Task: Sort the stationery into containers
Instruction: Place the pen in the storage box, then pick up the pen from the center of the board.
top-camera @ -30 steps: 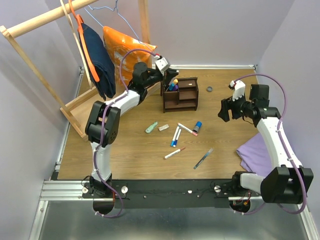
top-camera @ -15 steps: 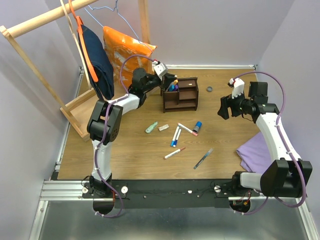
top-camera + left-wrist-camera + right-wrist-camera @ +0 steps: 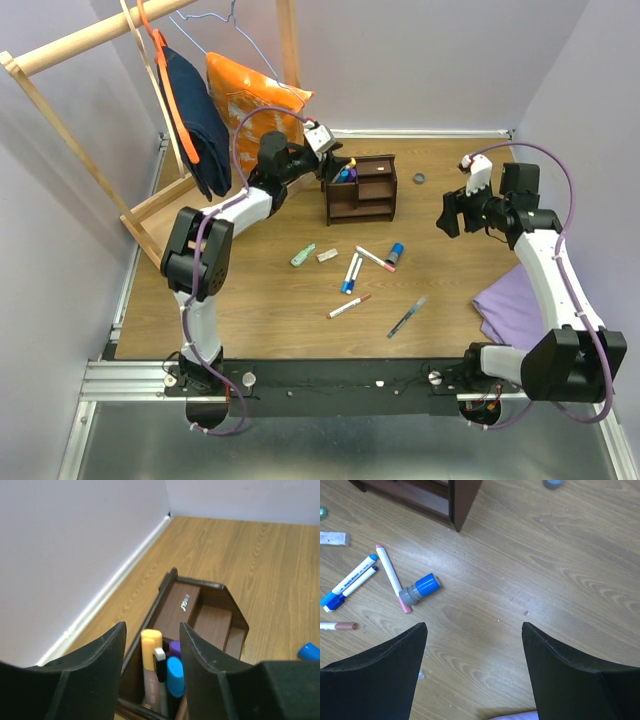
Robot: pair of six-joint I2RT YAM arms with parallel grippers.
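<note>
Both pairs of jaws stand apart: left gripper (image 3: 151, 627) over the boxy dark-wood organizer (image 3: 212, 622) holding upright round-capped markers (image 3: 175, 672), right gripper (image 3: 474, 625) above the grainy wooden counter (image 3: 560, 570).

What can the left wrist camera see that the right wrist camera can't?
Only the left wrist view looks down into the organizer, where a yellow-capped marker and a blue-capped marker stand in one compartment, with the wall close by. Only the right wrist view shows the pink-tipped pen and two white-and-blue markers lying on the table. Both show the brown organizer and the wooden table.
</note>
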